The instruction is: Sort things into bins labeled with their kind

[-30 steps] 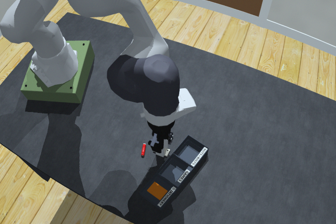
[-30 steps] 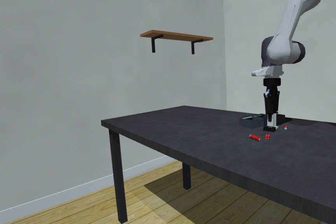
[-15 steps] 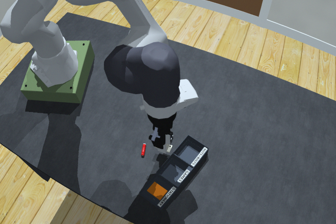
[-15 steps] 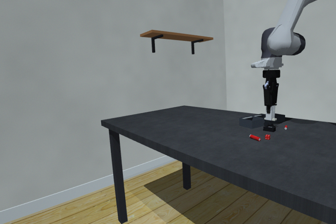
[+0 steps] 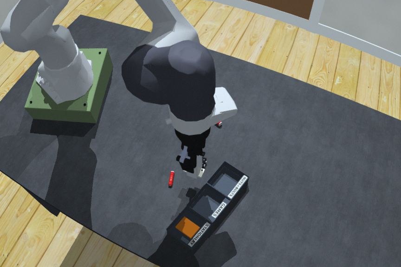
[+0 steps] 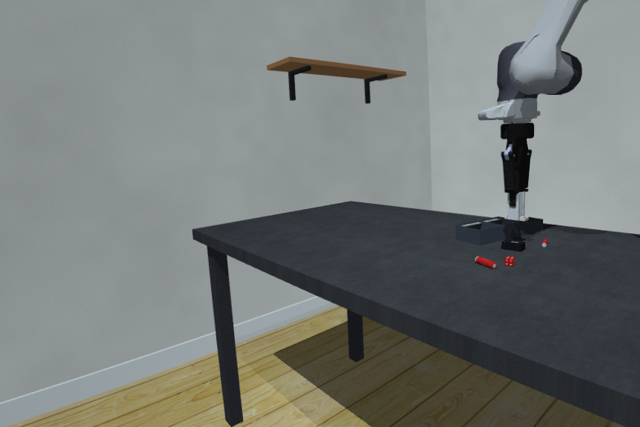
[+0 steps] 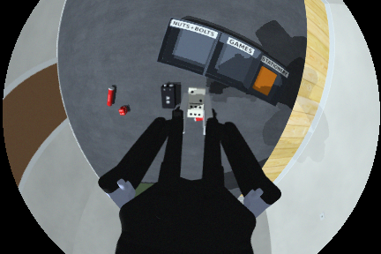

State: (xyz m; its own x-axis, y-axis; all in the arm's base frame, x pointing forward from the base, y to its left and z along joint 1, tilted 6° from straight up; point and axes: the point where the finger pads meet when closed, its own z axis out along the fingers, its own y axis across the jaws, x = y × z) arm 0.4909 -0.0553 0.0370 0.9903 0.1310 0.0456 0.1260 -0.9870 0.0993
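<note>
My gripper (image 5: 195,173) (image 6: 515,212) (image 7: 196,101) is shut on a white domino (image 7: 196,96) and holds it above the table, beside the bins. A black 9V battery lies close by. A red die (image 6: 510,261) (image 7: 123,110) and a red cylinder (image 6: 485,262) (image 7: 110,96) lie farther off; the arm hides the die in the top view. Another red cylinder (image 5: 171,178) (image 6: 544,242) lies on the other side, mostly hidden in the wrist view. An orange block (image 5: 187,226) (image 7: 265,80) is in the STATIONERY bin (image 5: 199,234) (image 7: 274,66).
The NUTS+BOLTS bin (image 5: 237,187) (image 7: 194,28), GAMES bin (image 5: 219,210) (image 7: 240,46) and STATIONERY bin stand in one row, GAMES in the middle. Nothing shows inside the first two. A shelf (image 6: 335,67) is on the wall, away from the arm.
</note>
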